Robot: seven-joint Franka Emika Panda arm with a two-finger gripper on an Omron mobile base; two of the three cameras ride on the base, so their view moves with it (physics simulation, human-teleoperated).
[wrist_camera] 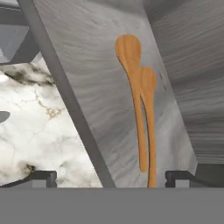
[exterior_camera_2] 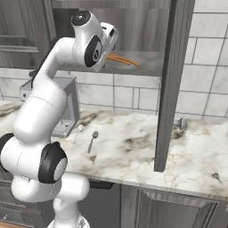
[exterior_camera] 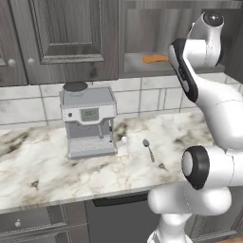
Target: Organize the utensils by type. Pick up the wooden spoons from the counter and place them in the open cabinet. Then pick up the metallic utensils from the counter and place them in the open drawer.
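Two orange-brown wooden spoons (wrist_camera: 141,100) lie side by side on the grey shelf of the open cabinet (wrist_camera: 96,78), bowls pointing away from me. My gripper (wrist_camera: 111,178) hovers open over their handle ends, holding nothing. From the base, one spoon bowl (exterior_camera: 154,58) and the handles (exterior_camera_2: 122,59) show on the shelf (exterior_camera: 142,69) beside my hand. Two metallic utensils rest on the counter (exterior_camera: 47,166): a pale spoon (exterior_camera: 126,144) and a darker spoon (exterior_camera: 149,149), also seen as the pale spoon (exterior_camera_2: 79,131) and darker spoon (exterior_camera_2: 92,141). The open drawer is out of view.
A grey coffee machine (exterior_camera: 88,121) stands on the counter left of the silvery spoons. The cabinet's open door (exterior_camera_2: 171,84) hangs edge-on to the right of my arm. A small grey knob-shaped object (exterior_camera_2: 180,123) sits by the tiled wall.
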